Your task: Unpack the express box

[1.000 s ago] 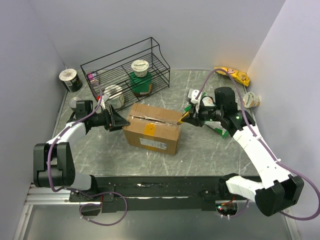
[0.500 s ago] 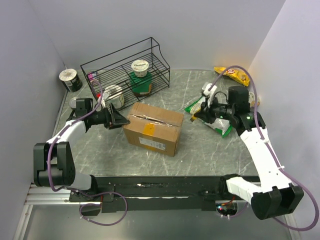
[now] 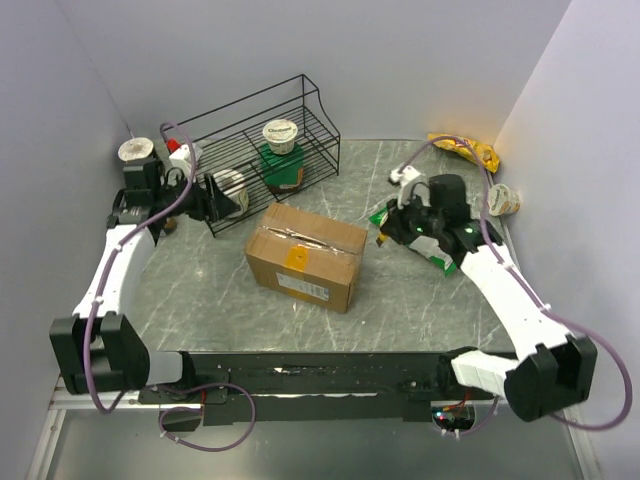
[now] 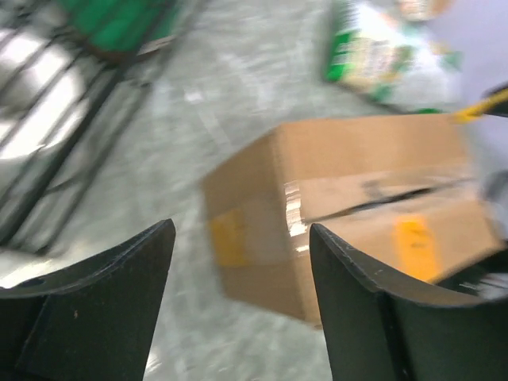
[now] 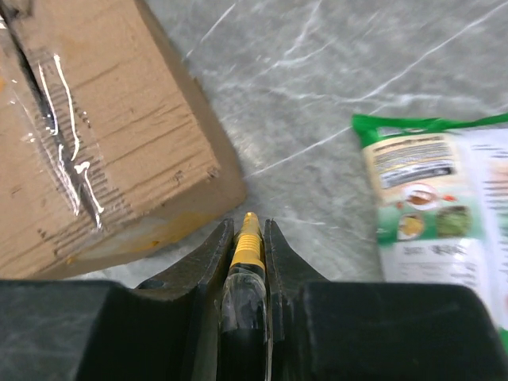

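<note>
Both arms have drawn back from the box (image 3: 305, 255), which sits mid-table with its flaps down. The left gripper (image 3: 226, 197), fingers spread wide and empty, has risen and moved back to the wire rack's front left. The right gripper (image 5: 250, 226), clamped on a yellow tool (image 5: 248, 244), now hangs just right of the box by a green bag (image 5: 444, 198). The top tape looks wrinkled, perhaps slit, so lifting the flaps seems next. The rack holds a green-labelled cup (image 3: 282, 150) and a second cup (image 3: 232, 180); what the box holds is hidden
</note>
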